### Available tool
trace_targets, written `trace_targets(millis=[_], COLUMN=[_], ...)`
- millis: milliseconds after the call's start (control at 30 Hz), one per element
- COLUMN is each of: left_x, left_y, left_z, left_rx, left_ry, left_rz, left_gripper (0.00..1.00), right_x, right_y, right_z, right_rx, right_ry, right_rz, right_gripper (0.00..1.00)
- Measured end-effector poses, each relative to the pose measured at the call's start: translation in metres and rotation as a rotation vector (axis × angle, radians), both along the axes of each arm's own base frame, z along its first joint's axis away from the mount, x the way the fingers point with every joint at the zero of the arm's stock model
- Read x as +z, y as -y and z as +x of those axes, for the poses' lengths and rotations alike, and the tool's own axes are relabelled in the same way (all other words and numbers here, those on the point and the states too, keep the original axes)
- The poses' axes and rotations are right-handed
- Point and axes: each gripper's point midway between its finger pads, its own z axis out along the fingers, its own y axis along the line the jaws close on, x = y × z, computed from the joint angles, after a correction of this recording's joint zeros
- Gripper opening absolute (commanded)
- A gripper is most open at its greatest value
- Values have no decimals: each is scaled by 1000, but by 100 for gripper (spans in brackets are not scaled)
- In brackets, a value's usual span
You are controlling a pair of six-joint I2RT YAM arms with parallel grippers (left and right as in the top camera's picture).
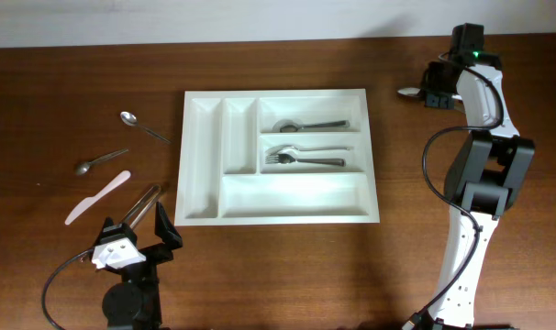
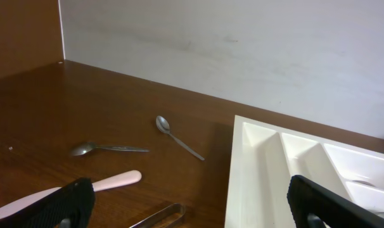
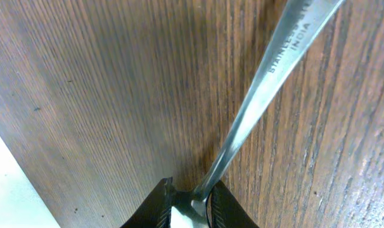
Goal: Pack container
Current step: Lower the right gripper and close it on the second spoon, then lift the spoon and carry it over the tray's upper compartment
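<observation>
— What's the right gripper (image 3: 192,208) got hold of?

— Nothing yet; it's closing on a steel utensil (image 3: 268,82). The gripper is still closing around the narrow end of it, and the stamped handle runs away from the fingers with the table (image 3: 84,95) right beneath it. It's a spoon, but I can't tell whether it's lifted off the wood. All that is at the far right, well apart from the cutlery tray (image 1: 278,93).

— And where's the tray?

— In the middle of the table. It's white with five compartments. A spoon (image 1: 301,125) lies in the far wide one on the right, and a fork (image 1: 301,160) in the one just nearer.

— The left gripper (image 1: 139,227)?

— Spread wide with nothing in it, hanging at the near left beside the tray's near-left corner.

— Anything lying around it?

— Loose pieces left of the tray. A teaspoon (image 2: 178,136) is farthest off, and a second teaspoon (image 2: 106,149) lies nearer and further left. Nearer again there's a pale plastic knife (image 2: 109,182). What look like metal tongs (image 1: 142,203) sit right by the open fingers.
</observation>
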Motion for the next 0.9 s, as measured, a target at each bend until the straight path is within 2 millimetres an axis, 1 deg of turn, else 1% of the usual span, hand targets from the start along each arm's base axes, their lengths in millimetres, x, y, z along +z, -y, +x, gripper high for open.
trace_targets(millis=[133, 400, 433, 633, 900], left_x=[0, 0, 0, 0, 0], left_y=[0, 0, 0, 0, 0], left_z=[0, 0, 0, 0, 0], left_rx=[0, 0, 0, 0, 0], left_ry=[0, 0, 0, 0, 0], left_rz=[0, 0, 0, 0, 0], left_gripper=[99, 99, 99, 99, 99], right_x=[0, 0, 0, 2, 2], right_y=[-1, -3, -3, -6, -6], right_z=[0, 0, 0, 1, 1], right_rx=[28, 96, 106, 150, 158], right_ry=[3, 10, 11, 20, 20], right_rz=[-10, -29, -32, -40, -44], right_gripper=[16, 14, 4, 4, 4])
